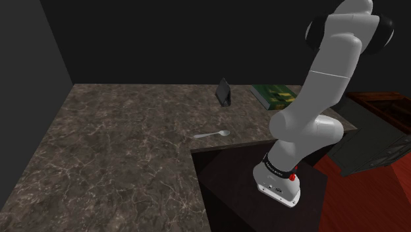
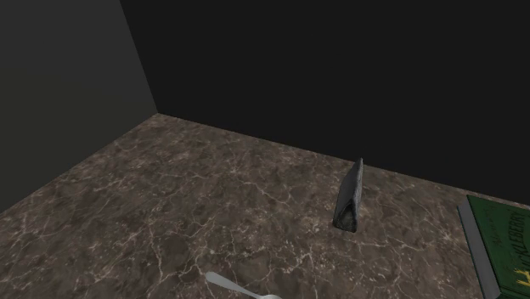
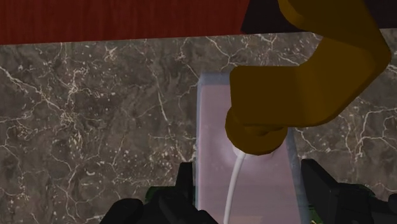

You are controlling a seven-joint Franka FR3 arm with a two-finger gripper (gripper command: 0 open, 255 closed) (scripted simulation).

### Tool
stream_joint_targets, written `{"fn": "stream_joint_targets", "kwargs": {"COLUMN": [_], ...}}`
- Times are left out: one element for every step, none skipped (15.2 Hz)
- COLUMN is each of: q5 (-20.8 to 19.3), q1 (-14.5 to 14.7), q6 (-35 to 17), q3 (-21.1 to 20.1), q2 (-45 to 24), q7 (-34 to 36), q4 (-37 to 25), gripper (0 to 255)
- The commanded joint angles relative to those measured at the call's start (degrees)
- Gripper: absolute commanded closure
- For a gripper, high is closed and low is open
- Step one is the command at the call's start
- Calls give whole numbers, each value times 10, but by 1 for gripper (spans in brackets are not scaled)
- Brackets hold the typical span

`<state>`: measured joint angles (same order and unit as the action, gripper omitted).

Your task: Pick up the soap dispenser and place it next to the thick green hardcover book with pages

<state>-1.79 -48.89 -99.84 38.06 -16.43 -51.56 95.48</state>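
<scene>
In the wrist view, the soap dispenser [image 3: 213, 133] has a pale translucent body, a white tube inside and a mustard-brown pump head [image 3: 305, 70]. My gripper [image 3: 248, 167] is shut on its body, one black finger [image 3: 186, 181] against each side. Dark marble countertop [image 3: 95, 121] lies below it, and slivers of green show by the fingers. The thick green hardcover book [image 1: 273, 96] lies flat at the back of the counter, partly behind my arm, and also sits at the second exterior view's right edge [image 2: 503, 246].
A dark wedge-shaped object [image 1: 224, 92] [image 2: 350, 200] stands upright just beside the book. A pale spoon [image 1: 212, 134] [image 2: 233, 286] lies near the counter's inner corner. Dark walls [image 1: 39, 46] close the counter's back and far side. Red floor [image 1: 382, 198] lies beyond my stand.
</scene>
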Motion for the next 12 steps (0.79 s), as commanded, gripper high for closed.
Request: {"fn": "stream_joint_targets", "kwargs": {"q5": [1, 2, 3, 4, 5, 6, 8, 9, 10, 12, 14, 15], "q1": [1, 1, 1, 1, 0, 0, -1, -1, -2, -2, -3, -3], "q6": [-16, -23, -30, -37, -44, -51, -58, -65, -71, -78, -85, -92], "q3": [-1, -1, -2, -2, -3, -4, -4, -5, -6, -6, -7, -8], "q2": [-1, -3, -4, -6, -9, -11, -13, -16, -18, -21, -24, -27], "q7": [3, 3, 3, 4, 4, 4, 4, 4, 4, 4, 4, 4], "q4": [15, 20, 26, 31, 37, 42, 47, 52, 56, 61, 65, 69], "gripper": [255, 255, 255, 255, 255, 255, 255, 255, 255, 255, 255, 255]}}
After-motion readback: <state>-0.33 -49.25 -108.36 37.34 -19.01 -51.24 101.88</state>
